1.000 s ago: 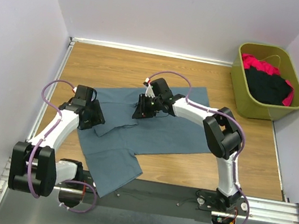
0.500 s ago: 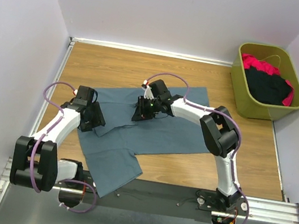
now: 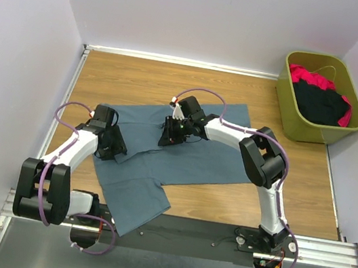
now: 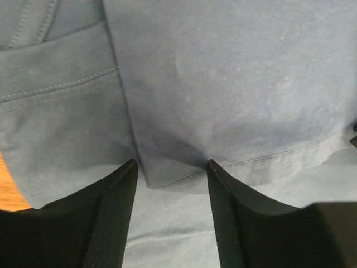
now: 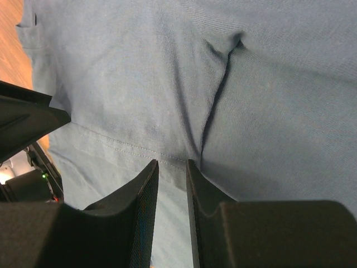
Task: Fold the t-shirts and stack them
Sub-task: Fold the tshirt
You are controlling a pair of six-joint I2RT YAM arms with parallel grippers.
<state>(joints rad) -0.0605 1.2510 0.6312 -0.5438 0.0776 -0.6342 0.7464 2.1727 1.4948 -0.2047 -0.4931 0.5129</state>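
The left claw has narrowed a little around the folded hem of the blue shirt, which is spread mid-bench, but its jaws are still apart. The right claw stays part open over the shirt's fold. A two-claw fold seems near.

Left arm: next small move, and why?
Probably close the left gripper on the hem of the slate-blue t-shirt. Its jaws stand open astride that folded edge, while the right gripper stands part open over the cloth's fold.
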